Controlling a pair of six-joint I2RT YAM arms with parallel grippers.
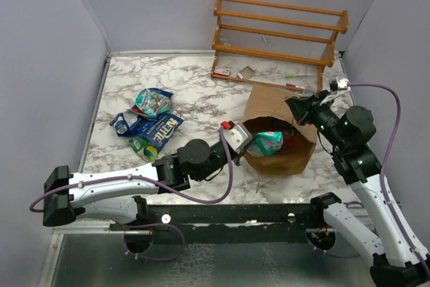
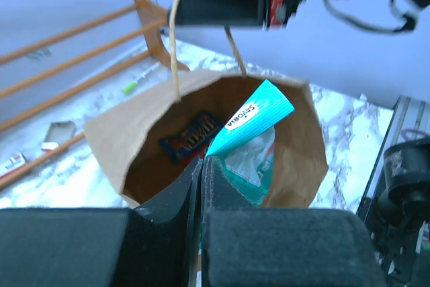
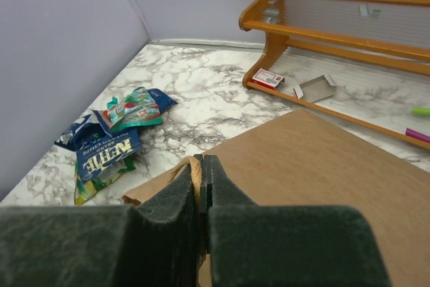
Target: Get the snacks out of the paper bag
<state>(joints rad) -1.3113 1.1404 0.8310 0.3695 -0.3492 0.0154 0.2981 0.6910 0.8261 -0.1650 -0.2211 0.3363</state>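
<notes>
The brown paper bag (image 1: 272,107) stands open at the centre right. My right gripper (image 1: 297,107) is shut on its string handle (image 3: 193,169) and holds the far rim up. My left gripper (image 2: 202,163) is at the bag's mouth, shut on the edge of a teal packet (image 2: 250,119) that sticks half out; the packet also shows in the top view (image 1: 269,142). A dark blue packet (image 2: 191,136) lies deeper inside the bag. On the table to the left lie a teal-red packet (image 1: 153,102), a dark blue packet (image 1: 161,129) and a green-yellow packet (image 1: 144,147).
An orange wooden rack (image 1: 279,31) stands at the back right, just behind the bag. Small red-white (image 1: 223,71) and grey (image 1: 246,72) scraps and a green pen (image 1: 295,75) lie on its bottom shelf. Walls close off the left, back and right.
</notes>
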